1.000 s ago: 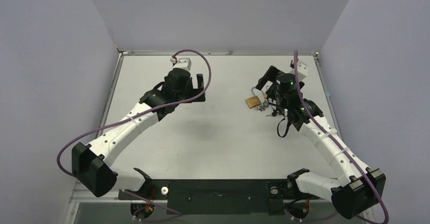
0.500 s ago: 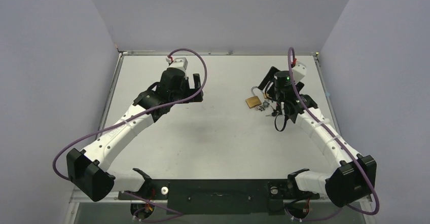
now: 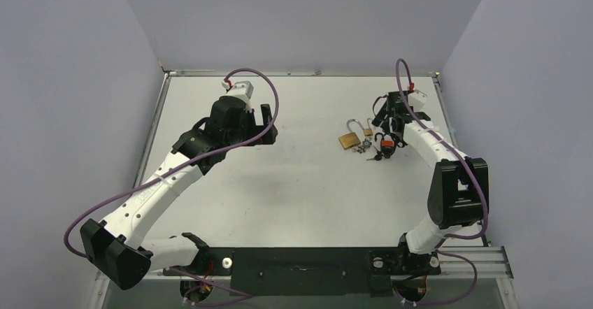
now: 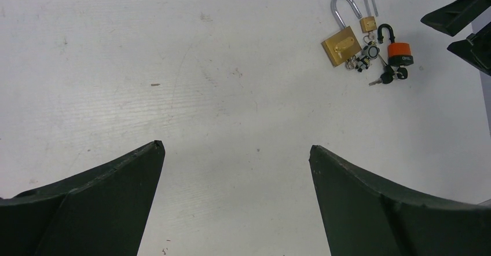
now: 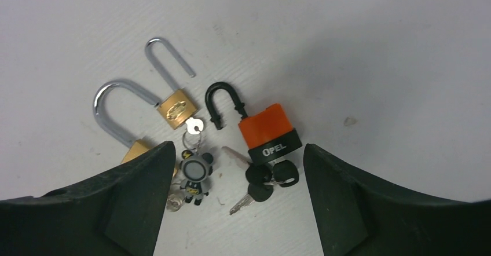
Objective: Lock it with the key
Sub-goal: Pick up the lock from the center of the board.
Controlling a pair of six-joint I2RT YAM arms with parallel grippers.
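Observation:
The lock (image 3: 348, 140) is a square brass padlock with an open silver shackle, lying on the table right of centre. It also shows in the left wrist view (image 4: 341, 46). In the right wrist view only its shackle (image 5: 107, 110) and a corner show beside my left finger. A bunch of black-headed keys (image 5: 267, 180) lies below an orange and black padlock (image 5: 269, 130). My right gripper (image 5: 237, 146) is open and empty above the locks and keys, just right of the lock in the top view (image 3: 387, 118). My left gripper (image 3: 268, 124) is open and empty, far left of the lock (image 4: 234, 146).
A tiny brass padlock (image 5: 175, 109) with a key, ring and grey bear charm (image 5: 195, 174) lies between the lock and the orange one. Grey walls close in the table (image 3: 294, 183) on three sides. The right gripper's fingers (image 4: 458, 14) show at the left wrist view's right edge.
The right arm has folded up, its elbow swinging forward, and its gripper has moved down over the locks. The left arm has shifted a little left and up.

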